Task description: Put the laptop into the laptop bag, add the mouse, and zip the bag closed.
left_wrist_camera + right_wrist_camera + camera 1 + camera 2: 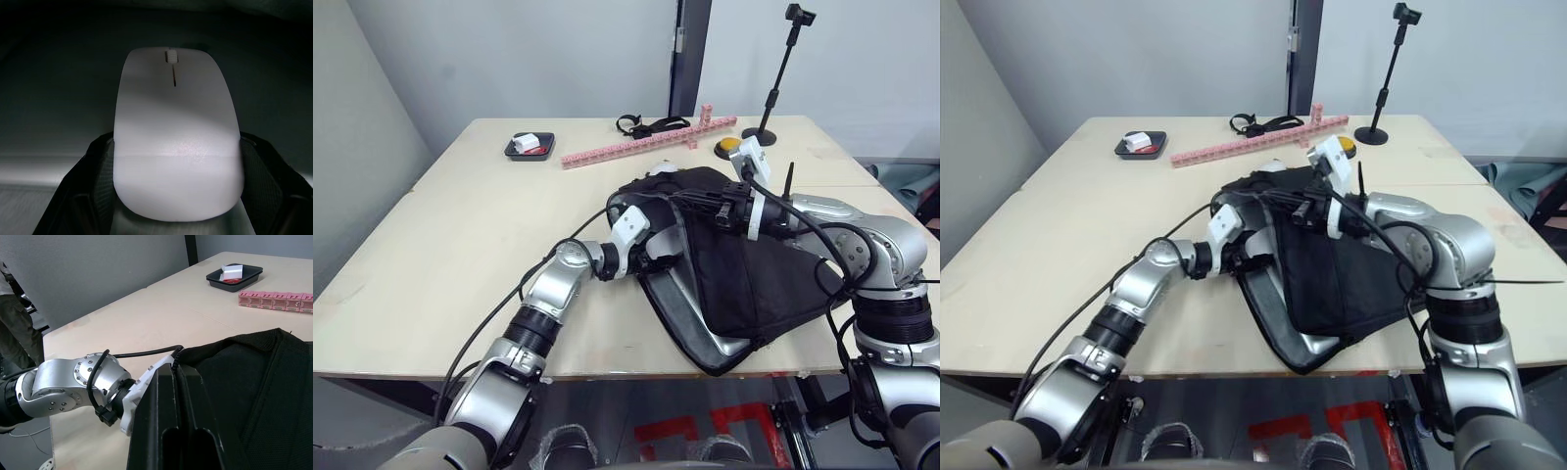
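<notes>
The black laptop bag (744,284) lies on the table with its near side open. Along that opening shows the silver-grey edge of the laptop (722,345), which sits inside the bag. My right gripper (177,372) is shut on the bag's upper flap and holds it raised; it also shows from the head at right gripper (710,208). My left gripper (658,257) reaches into the opening under the flap. In the left wrist view the flat white mouse (173,98) sits between the left gripper's (176,156) black fingers, in the dark interior.
At the table's far side are a black tray (530,147) holding a small white item, a row of pink blocks (646,144), a black strap (651,124), a yellow-orange object (729,145) and a camera stand (773,98). A person (14,323) stands off the table's left side.
</notes>
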You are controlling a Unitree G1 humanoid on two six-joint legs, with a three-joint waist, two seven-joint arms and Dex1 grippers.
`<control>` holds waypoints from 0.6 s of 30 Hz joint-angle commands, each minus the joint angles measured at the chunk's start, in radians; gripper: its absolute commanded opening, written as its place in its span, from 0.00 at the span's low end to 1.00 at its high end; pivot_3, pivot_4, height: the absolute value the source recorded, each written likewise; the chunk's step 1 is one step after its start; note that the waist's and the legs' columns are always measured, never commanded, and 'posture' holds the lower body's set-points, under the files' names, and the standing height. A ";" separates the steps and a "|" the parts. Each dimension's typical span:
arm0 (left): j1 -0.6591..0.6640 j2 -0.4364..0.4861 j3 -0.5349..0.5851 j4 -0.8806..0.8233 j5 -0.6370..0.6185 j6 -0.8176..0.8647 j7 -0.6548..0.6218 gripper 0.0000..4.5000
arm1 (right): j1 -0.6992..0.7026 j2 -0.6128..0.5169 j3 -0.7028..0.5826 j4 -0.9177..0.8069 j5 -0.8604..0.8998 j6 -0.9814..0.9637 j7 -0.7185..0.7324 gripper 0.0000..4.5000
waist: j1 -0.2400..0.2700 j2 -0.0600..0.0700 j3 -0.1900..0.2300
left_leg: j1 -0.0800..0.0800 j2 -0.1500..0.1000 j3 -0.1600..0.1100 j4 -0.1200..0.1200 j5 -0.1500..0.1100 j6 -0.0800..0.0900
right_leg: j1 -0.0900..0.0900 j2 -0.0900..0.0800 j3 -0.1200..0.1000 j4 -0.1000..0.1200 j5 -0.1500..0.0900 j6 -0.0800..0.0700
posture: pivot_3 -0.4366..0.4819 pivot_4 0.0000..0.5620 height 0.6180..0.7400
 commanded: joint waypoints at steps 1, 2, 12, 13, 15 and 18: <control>-0.038 -0.032 -0.015 0.039 0.024 -0.030 0.000 0.62 | -0.018 -0.011 -0.031 -0.048 0.026 -0.025 0.003 0.00 | 0.001 0.000 0.000 | 0.000 0.000 0.000 0.000 0.000 0.000 | 0.000 0.000 0.000 0.000 0.000 0.000 | 0.48 0.27 1.00; -0.043 -0.039 -0.023 0.052 0.033 -0.034 -0.004 0.62 | -0.019 -0.013 -0.032 -0.048 0.026 -0.024 0.004 0.00 | 0.002 0.000 0.000 | 0.000 0.000 0.000 0.000 0.000 0.000 | 0.000 0.000 0.000 0.000 0.000 0.000 | 0.48 0.27 1.00; -0.099 -0.110 -0.033 0.177 0.072 -0.035 0.008 0.62 | -0.034 -0.023 -0.036 -0.045 0.036 -0.020 -0.001 0.00 | 0.003 0.000 0.000 | 0.000 0.000 0.000 0.000 0.000 0.000 | 0.000 0.000 0.000 0.000 0.000 0.000 | 0.48 0.27 1.00; -0.107 -0.121 -0.032 0.194 0.073 -0.041 0.010 0.62 | -0.036 -0.022 -0.036 -0.045 0.037 -0.020 -0.002 0.00 | 0.003 0.000 0.000 | 0.000 0.000 0.000 0.000 0.000 0.000 | 0.001 0.000 0.000 0.000 0.000 0.000 | 0.48 0.27 1.00; -0.124 -0.142 -0.034 0.236 0.084 -0.056 0.020 0.62 | -0.038 -0.021 -0.035 -0.045 0.038 -0.021 -0.005 0.00 | 0.004 0.000 0.000 | 0.000 0.000 0.000 0.000 0.000 0.000 | 0.001 0.000 0.000 0.000 0.000 0.000 | 0.48 0.27 1.00; -0.148 -0.165 -0.029 0.289 0.096 -0.077 0.025 0.62 | -0.040 -0.020 -0.035 -0.044 0.040 -0.019 -0.008 0.00 | 0.005 0.000 0.000 | 0.000 0.000 0.000 0.000 0.000 0.000 | 0.001 0.000 0.000 -0.001 0.000 0.001 | 0.48 0.27 1.00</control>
